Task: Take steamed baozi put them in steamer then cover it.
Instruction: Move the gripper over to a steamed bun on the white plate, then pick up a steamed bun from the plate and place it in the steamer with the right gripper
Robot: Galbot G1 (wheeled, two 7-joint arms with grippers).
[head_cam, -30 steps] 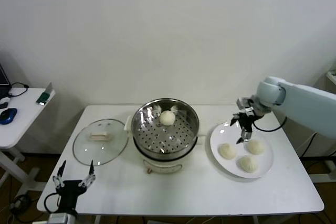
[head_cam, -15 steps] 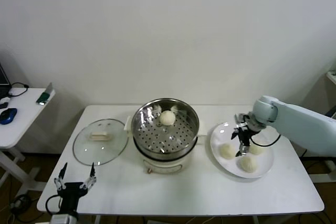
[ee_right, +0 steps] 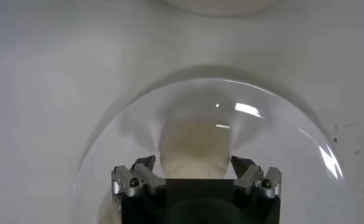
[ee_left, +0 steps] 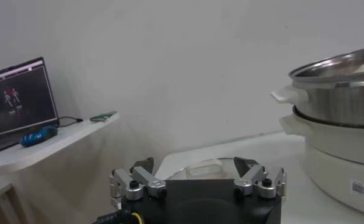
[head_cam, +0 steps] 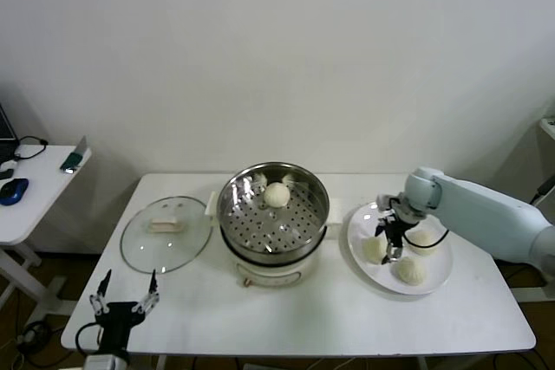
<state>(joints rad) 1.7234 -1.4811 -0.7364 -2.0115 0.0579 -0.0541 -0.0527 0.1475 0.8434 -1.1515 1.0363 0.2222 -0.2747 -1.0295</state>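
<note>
— So, where are your right jaws (head_cam: 388, 247)?
— Spread wide, straddling a smooth cream-white bun (ee_right: 194, 149) on the flat white plate (head_cam: 438, 279), not pinching it.
— Anything in the shiny steel steamer pot (head_cam: 272, 211)?
— One bun (head_cam: 277, 194). My left jaws (head_cam: 121, 296) are spread, level above the counter's (head_cam: 303, 314) front left corner.

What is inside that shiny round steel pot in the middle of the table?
The shiny round steel pot holds a perforated steel tray with one cream-white dough bun toward the back. Whatever lies beneath the tray is hidden.
</note>
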